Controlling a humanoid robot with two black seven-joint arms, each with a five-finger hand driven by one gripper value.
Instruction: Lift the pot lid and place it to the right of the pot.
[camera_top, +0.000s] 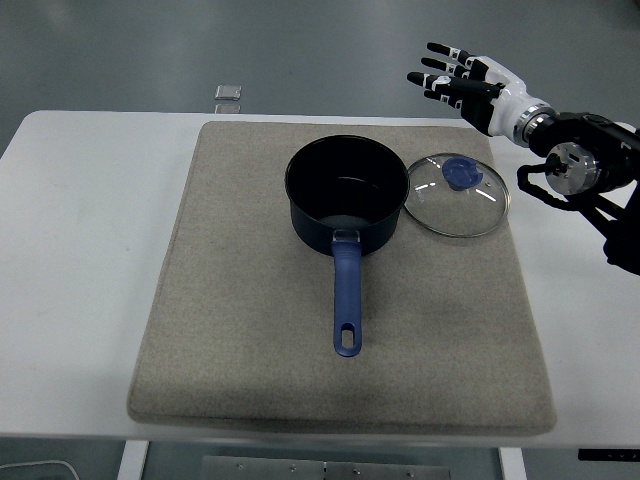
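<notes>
Lid (457, 196) sits flat right beside the pot (346, 192), job looks done. My right robot hand (462, 82) hovers above and behind it, fingers spread, holding nothing.

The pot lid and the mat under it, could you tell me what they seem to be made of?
The pot lid looks like clear glass with a metal rim and a blue, probably plastic, knob: the mat shows through it. The mat looks like matte grey-beige felt or woven fabric.
</notes>
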